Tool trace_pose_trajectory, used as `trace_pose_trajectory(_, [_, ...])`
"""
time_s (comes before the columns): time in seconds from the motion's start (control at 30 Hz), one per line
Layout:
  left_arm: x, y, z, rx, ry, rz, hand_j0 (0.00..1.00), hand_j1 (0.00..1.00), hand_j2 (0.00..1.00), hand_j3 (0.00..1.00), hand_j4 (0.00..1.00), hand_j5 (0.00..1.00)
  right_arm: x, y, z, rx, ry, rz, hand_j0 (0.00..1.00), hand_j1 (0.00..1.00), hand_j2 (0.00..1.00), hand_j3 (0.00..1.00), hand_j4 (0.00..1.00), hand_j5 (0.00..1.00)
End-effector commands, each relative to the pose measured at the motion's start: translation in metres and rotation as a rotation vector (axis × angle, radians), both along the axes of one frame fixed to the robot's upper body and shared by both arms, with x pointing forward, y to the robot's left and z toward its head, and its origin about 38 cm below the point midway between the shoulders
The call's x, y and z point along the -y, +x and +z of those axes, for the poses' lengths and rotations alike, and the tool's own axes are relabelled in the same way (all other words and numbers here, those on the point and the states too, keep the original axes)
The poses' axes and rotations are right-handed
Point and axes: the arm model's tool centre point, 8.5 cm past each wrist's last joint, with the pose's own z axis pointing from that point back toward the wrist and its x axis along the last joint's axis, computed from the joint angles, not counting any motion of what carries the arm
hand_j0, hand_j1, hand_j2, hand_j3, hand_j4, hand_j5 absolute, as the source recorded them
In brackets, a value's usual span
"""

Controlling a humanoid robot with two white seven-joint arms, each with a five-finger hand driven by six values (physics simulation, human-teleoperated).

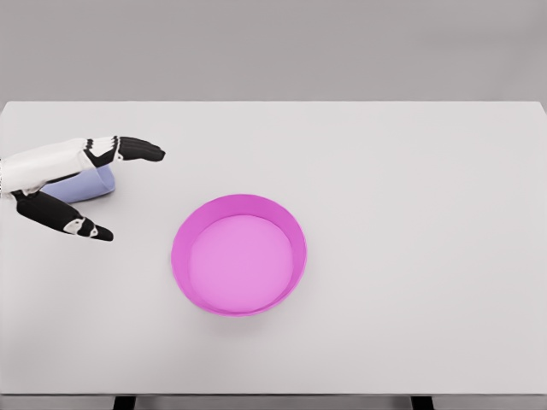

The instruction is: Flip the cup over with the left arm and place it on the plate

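Note:
A pale lavender cup (85, 184) lies on its side at the left of the white table, mostly covered by my left hand (128, 190). The fingers (137, 149) stretch out above the cup and the thumb (73, 219) reaches below it, spread around it rather than closed on it. Whether they touch the cup I cannot tell. A magenta plate (238, 254) with a raised rim sits near the table's middle, to the right of the hand and apart from it. The right arm is out of view.
The white table (410, 213) spans the whole view, with its front edge near the bottom of the picture and its left edge close to the hand.

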Motion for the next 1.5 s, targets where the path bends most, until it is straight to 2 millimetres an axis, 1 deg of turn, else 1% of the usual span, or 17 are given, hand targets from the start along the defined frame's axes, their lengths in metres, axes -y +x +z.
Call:
trace_pose_trajectory(0.0, [0.005,0.002,-0.005,0.004,-0.011,-0.002,1.00,1.00,1.00,1.00,1.00,1.00,0.000,0.000,0.000,0.000,0.001,0.001,1.00,1.00,1.00,1.00,1.00,1.00])
trace_pose_trajectory(0.13, [-0.003,0.022,-0.049,-0.207,0.266,0.309,1.00,1.00,1.00,1.00,1.00,1.00,0.000,0.000,0.000,0.000,-0.001,0.000,1.00,1.00,1.00,1.00,1.00,1.00])
trace_pose_trajectory(0.2, [-0.009,0.022,-0.059,-0.266,0.292,0.369,1.00,1.00,1.00,1.00,1.00,1.00,0.000,0.000,0.000,0.000,-0.001,0.000,1.00,1.00,1.00,1.00,1.00,1.00])
trace_pose_trajectory(0.27, [-0.019,0.022,-0.057,-0.377,0.238,0.416,1.00,1.00,1.00,1.00,1.00,1.00,0.000,0.000,0.000,0.000,0.001,0.000,1.00,1.00,1.00,1.00,1.00,1.00])
trace_pose_trajectory(0.33, [-0.026,0.019,-0.041,-0.454,0.135,0.401,0.99,0.99,0.99,0.99,0.99,0.99,0.000,0.000,0.000,0.000,0.001,0.000,1.00,1.00,1.00,1.00,1.00,1.00])
trace_pose_trajectory(0.43, [-0.030,0.028,-0.026,-0.416,0.113,0.415,1.00,1.00,1.00,1.00,1.00,1.00,0.000,0.000,0.000,0.000,0.001,0.000,1.00,1.00,1.00,1.00,1.00,1.00])
trace_pose_trajectory(0.5, [-0.048,0.042,-0.020,-0.408,0.100,0.478,1.00,1.00,1.00,1.00,1.00,1.00,0.000,0.000,0.000,0.000,-0.001,0.000,1.00,1.00,1.00,1.00,1.00,1.00])
trace_pose_trajectory(0.53, [-0.058,0.050,-0.026,-0.411,0.098,0.520,1.00,1.00,1.00,1.00,1.00,1.00,0.000,0.000,0.000,0.000,0.001,0.000,1.00,1.00,1.00,1.00,1.00,1.00])
trace_pose_trajectory(0.63, [-0.070,0.057,-0.041,-0.415,0.205,0.623,1.00,1.00,1.00,1.00,1.00,1.00,0.000,0.000,0.000,0.000,-0.001,0.000,1.00,1.00,1.00,1.00,1.00,1.00])
trace_pose_trajectory(0.77, [-0.063,0.069,-0.048,-0.384,0.217,0.650,1.00,1.00,1.00,1.00,1.00,1.00,0.000,0.000,0.000,0.000,-0.001,0.000,1.00,1.00,1.00,1.00,1.00,1.00])
trace_pose_trajectory(0.8, [-0.063,0.072,-0.041,-0.364,0.217,0.657,1.00,1.00,1.00,1.00,1.00,1.00,0.000,0.000,0.000,0.000,-0.001,0.000,1.00,1.00,1.00,1.00,1.00,1.00])
trace_pose_trajectory(0.83, [-0.069,0.076,-0.041,-0.368,0.215,0.675,1.00,1.00,1.00,1.00,1.00,1.00,0.000,0.000,0.000,0.000,0.001,0.000,1.00,1.00,1.00,1.00,1.00,1.00])
trace_pose_trajectory(0.9, [-0.084,0.089,-0.059,-0.417,0.189,0.737,1.00,1.00,1.00,1.00,1.00,1.00,0.000,0.000,0.000,0.000,0.001,0.000,1.00,1.00,1.00,1.00,1.00,1.00])
trace_pose_trajectory(0.97, [-0.084,0.090,-0.064,-0.412,0.208,0.744,1.00,1.00,1.00,1.00,1.00,1.00,0.000,0.000,0.000,0.000,0.001,0.000,1.00,1.00,1.00,1.00,1.00,1.00])
trace_pose_trajectory(1.07, [-0.065,0.094,-0.088,-0.436,0.238,0.718,1.00,1.00,1.00,1.00,1.00,1.00,0.000,0.000,0.000,0.000,-0.001,0.000,1.00,1.00,1.00,1.00,1.00,1.00])
trace_pose_trajectory(1.2, [-0.061,0.099,-0.091,-0.445,0.229,0.715,1.00,1.00,1.00,1.00,1.00,1.00,0.000,0.000,0.000,0.000,0.001,0.000,1.00,1.00,1.00,1.00,1.00,1.00])
trace_pose_trajectory(1.47, [-0.067,0.100,-0.090,-0.448,0.230,0.730,1.00,1.00,1.00,1.00,1.00,1.00,0.000,0.000,0.000,0.000,-0.001,0.000,1.00,1.00,1.00,1.00,1.00,1.00])
